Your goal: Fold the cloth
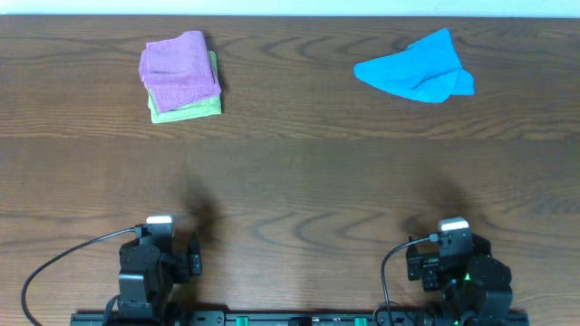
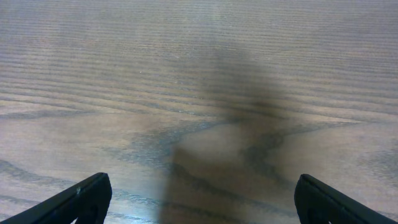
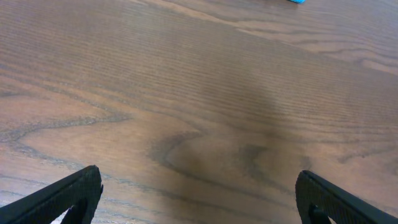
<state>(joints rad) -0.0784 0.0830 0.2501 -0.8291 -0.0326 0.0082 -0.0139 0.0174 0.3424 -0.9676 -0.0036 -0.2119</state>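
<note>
The cloth [image 1: 417,68] is bright sky-blue and lies crumpled in a loose heap at the far right of the wooden table [image 1: 299,181]. A sliver of the cloth [image 3: 297,1] shows at the top edge of the right wrist view. My left gripper [image 2: 202,196] is open over bare wood, with nothing between its black fingertips [image 2: 87,198]. My right gripper [image 3: 199,193] is open too, also over bare wood. Both arms sit at the near edge, the left arm [image 1: 149,263] and the right arm [image 1: 462,263], far from the cloth.
A purple folded cloth [image 1: 178,68] rests on a light green folded cloth [image 1: 190,110] at the far left. Black cables [image 1: 54,263] loop beside the arm bases along the front rail.
</note>
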